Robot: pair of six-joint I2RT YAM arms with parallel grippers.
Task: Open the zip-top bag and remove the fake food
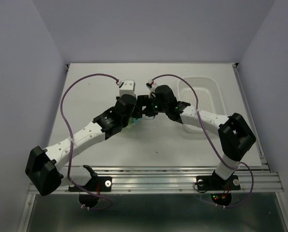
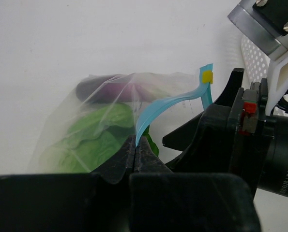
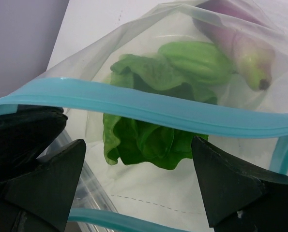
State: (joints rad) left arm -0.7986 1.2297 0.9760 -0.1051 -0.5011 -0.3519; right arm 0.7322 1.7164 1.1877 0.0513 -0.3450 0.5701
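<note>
Zip-top bag point(image 2: 76, 121) lies in the middle of the white table point(image 1: 85, 96), right between the two grippers. Pale walls point(image 1: 148, 29) stand around the table on three sides.

The left gripper point(image 2: 136, 147) is squeezed tight. It pinches the clear plastic just where the blue zip strip point(image 2: 163, 104) comes down. From there the strip bends up and away to a small yellow tab point(image 2: 207, 76). The right gripper point(image 3: 139, 145) has its fingers far apart. The blue strip runs across just past them, and I cannot see them pinching anything.

The fake food point(image 2: 100, 130) is inside the bag. A green leafy piece point(image 3: 153, 140) is nearer to the bag's mouth. A purple piece point(image 3: 235, 46) with a pale green end lies deeper in.

Seen from above, the left arm point(image 1: 85, 137) and the right arm point(image 1: 206, 121) cover most of the bag. Just past the right arm, a white basket point(image 1: 209, 94) full of little holes sits on the right side of the table.
</note>
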